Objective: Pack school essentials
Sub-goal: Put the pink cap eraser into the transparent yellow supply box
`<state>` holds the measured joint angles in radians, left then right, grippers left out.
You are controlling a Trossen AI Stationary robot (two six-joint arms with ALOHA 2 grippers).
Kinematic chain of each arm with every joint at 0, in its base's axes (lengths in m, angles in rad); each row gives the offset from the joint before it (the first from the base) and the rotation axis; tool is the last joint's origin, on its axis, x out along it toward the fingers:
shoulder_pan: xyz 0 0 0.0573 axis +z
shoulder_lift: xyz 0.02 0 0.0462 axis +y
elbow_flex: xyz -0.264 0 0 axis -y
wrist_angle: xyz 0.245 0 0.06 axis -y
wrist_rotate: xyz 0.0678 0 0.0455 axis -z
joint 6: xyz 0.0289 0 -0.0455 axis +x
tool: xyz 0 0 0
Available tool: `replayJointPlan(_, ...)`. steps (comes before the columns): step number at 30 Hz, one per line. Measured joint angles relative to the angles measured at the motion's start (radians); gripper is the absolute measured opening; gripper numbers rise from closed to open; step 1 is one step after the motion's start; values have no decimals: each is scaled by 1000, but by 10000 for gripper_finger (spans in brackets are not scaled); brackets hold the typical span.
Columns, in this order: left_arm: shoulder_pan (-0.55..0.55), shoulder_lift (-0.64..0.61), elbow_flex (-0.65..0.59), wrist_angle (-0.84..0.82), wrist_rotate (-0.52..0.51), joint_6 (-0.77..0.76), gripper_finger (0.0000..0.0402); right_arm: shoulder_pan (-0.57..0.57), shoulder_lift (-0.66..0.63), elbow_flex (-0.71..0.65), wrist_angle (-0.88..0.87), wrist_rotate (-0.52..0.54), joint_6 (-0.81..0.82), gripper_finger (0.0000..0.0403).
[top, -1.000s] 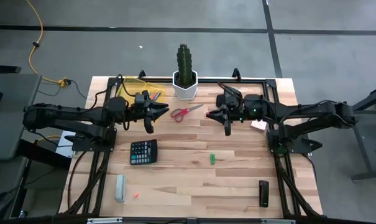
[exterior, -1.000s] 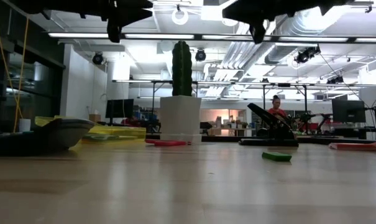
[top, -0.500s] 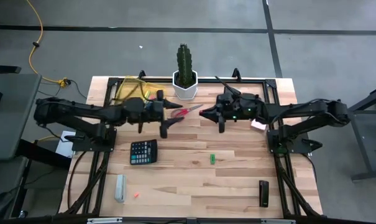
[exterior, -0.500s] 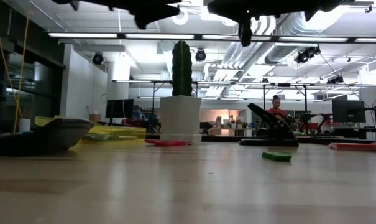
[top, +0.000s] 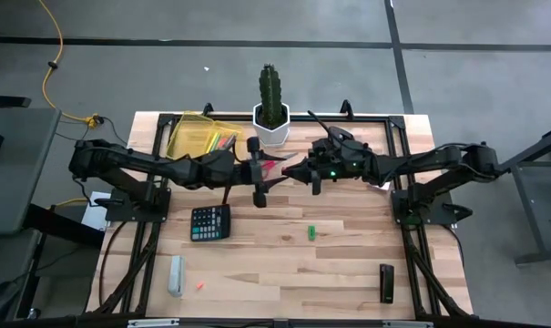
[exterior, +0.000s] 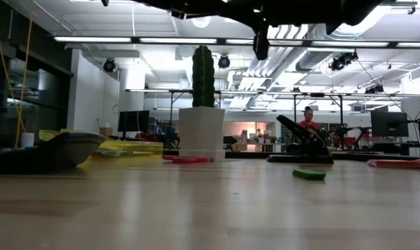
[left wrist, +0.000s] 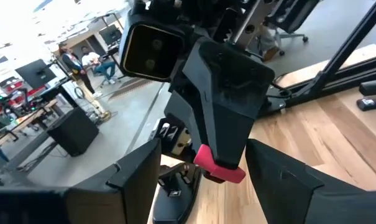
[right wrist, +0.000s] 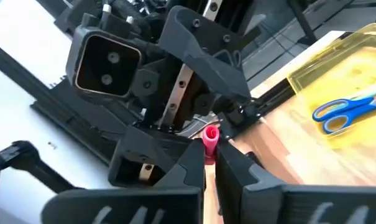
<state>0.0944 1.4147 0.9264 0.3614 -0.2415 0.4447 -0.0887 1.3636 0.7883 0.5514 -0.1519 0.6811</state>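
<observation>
High view: left gripper [top: 257, 173] part open and right gripper [top: 304, 170] shut on red scissors [top: 277, 166], both at frame centre-top. Looks like a handover; left should close fully before right lets go.

Right wrist view: yellow tray [right wrist: 337, 78], upper right, holds blue scissors [right wrist: 349, 109].

Left wrist view: red handle sits between the spread fingers [left wrist: 138, 177].

Grey floor [top: 211, 23], ceiling strip lights [exterior: 112, 39] (a workshop, desks beyond).

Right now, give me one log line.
phase: mid-air handover | right gripper: shut on red item | left gripper: open around it
</observation>
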Motion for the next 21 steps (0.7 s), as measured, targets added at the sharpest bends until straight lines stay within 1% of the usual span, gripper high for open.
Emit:
replayJointPlan(4,1,0,0,0,32,0,223,-2,0,0,10,-43,0,2)
replayJointPlan(7,0,0,0,0,59,3,212,-3,0,0,10,-79,18,2)
replayJointPlan(9,-7,0,0,0,77,7,197,-3,0,0,13,-84,19,2)
replayJointPlan(15,-38,-1,0,3,69,55,148,-2,0,0,22,-89,38,2)
replayJointPlan(21,-54,-1,1,5,63,62,107,-2,0,0,33,-102,47,2)
